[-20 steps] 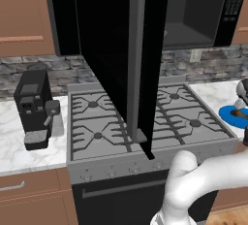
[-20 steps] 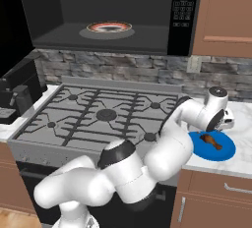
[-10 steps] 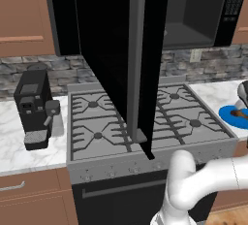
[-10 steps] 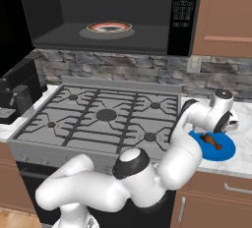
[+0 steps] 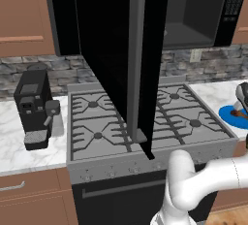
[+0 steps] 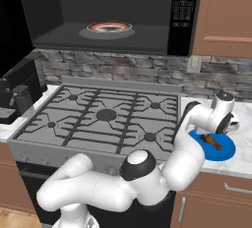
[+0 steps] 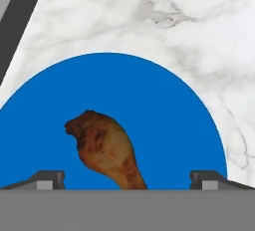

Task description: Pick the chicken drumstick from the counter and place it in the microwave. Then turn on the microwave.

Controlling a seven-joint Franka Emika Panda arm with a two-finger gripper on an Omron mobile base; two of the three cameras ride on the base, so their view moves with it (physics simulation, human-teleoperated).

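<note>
While our gripper (image 7: 127, 179) hovers with its 2 fingers spread wide, we see the chicken drumstick (image 7: 107, 153) lying on a blue plate (image 7: 164, 120) on the counter (image 7: 164, 21).

The brown chicken drumstick (image 7: 105, 149) lies flat on a blue plate (image 7: 164, 125) on my white marble bench (image 7: 164, 21), right of the stove. The black microwave (image 6: 184, 11) hangs above, door (image 5: 116, 49) swung wide open, grey interior exposed.
</note>
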